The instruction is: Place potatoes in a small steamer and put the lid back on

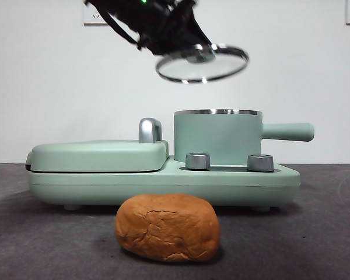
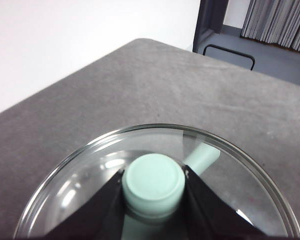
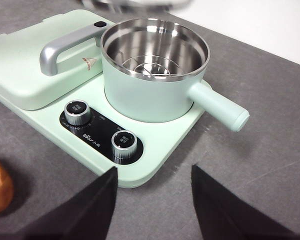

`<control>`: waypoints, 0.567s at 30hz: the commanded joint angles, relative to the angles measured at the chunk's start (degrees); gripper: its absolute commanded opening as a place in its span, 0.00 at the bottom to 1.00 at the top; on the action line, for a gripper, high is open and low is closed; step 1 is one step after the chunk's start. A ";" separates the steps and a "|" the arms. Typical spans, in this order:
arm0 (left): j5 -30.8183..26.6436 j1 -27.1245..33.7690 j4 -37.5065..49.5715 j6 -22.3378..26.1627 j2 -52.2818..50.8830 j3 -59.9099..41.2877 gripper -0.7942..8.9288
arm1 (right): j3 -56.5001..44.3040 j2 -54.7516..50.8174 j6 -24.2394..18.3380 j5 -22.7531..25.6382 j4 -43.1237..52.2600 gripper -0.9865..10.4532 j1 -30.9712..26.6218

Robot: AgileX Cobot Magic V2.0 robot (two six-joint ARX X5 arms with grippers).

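Left gripper [image 2: 153, 187] raised high, jaws clamped on a knob, right gripper [image 3: 152, 200] apparently waiting well above the table, jaws parted

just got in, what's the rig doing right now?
The left gripper is shut on the knob of the glass lid and holds it tilted in the air above the small steamer. The pot is open, with only its steel rack visible inside. The potato lies on the table in front of the appliance, not loaded yet. The right gripper is open, empty, facing the steamer from the control-knob side.
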 commanded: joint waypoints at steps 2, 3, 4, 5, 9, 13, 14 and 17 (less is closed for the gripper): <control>1.05 1.36 0.63 -0.79 -3.48 -0.33 0.10 | 1.03 0.20 0.74 -0.15 -0.35 0.29 0.24; 1.31 1.84 0.63 -0.81 -4.46 -1.20 0.10 | 1.03 0.20 0.72 -0.15 -0.46 0.29 0.24; 1.38 2.38 0.59 -0.81 -5.49 -2.25 0.10 | 1.03 0.20 0.72 -0.15 -0.52 0.29 0.24; 1.49 2.89 0.42 -0.81 -6.58 -3.37 0.10 | 1.03 0.20 0.74 -0.17 -0.55 0.29 0.24; 1.57 4.92 0.39 -0.79 -11.41 -9.14 0.10 | 1.03 0.22 0.72 -0.35 -0.59 0.29 0.31; 1.57 7.04 0.79 -0.85 -17.51 -16.98 0.10 | 1.03 0.46 0.55 -1.60 -0.76 0.29 1.07; 1.57 7.61 0.90 -1.05 -19.19 -19.10 0.10 | 1.03 0.79 0.52 -2.03 -1.01 0.29 1.57; 1.55 9.09 0.90 -1.70 -23.96 -24.63 0.10 | 1.03 2.40 -0.17 -3.30 -1.97 0.29 3.74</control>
